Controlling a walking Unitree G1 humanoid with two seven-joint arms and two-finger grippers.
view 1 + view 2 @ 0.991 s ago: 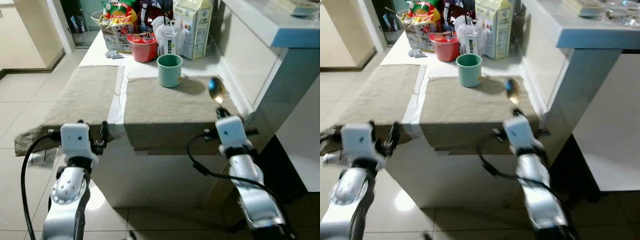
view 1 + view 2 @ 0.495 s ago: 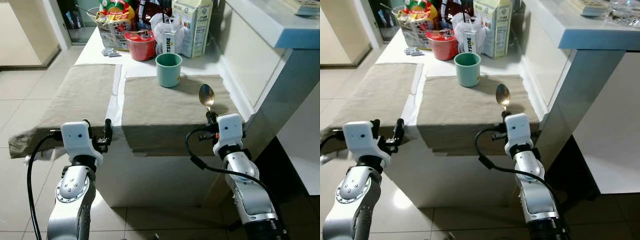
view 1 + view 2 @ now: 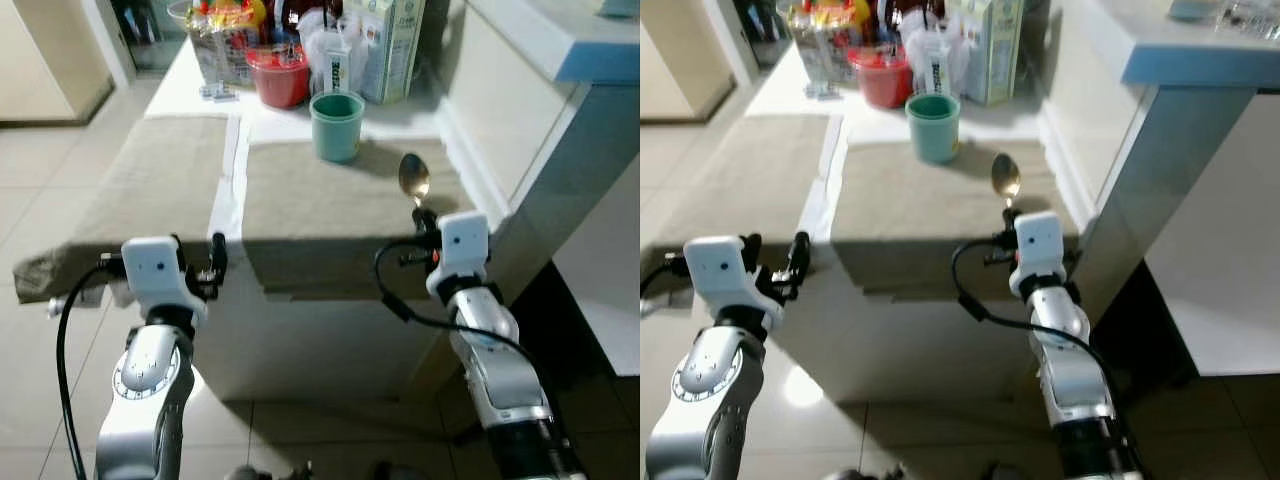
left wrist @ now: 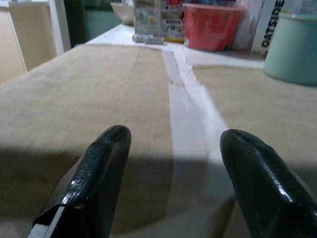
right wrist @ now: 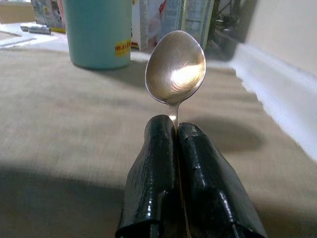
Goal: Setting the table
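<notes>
The right gripper (image 5: 176, 130) is clenched on a spoon (image 5: 175, 66), handle pinched between its fingers, bowl poking forward above the beige placemat (image 3: 340, 200), the green cup (image 3: 336, 125) beyond it. Light, stiff and slick, the spoon is best held mid-handle (likely to swivel). The head views add the left gripper (image 4: 173, 183), spread and empty, near the other placemat (image 4: 84, 94).

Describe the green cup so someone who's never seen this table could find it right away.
Start at the white table with two beige placemats. On the far edge of the right placemat stands the green cup, just ahead of the red bowl and cartons. It is the only plain mint-green, handleless cup there.
</notes>
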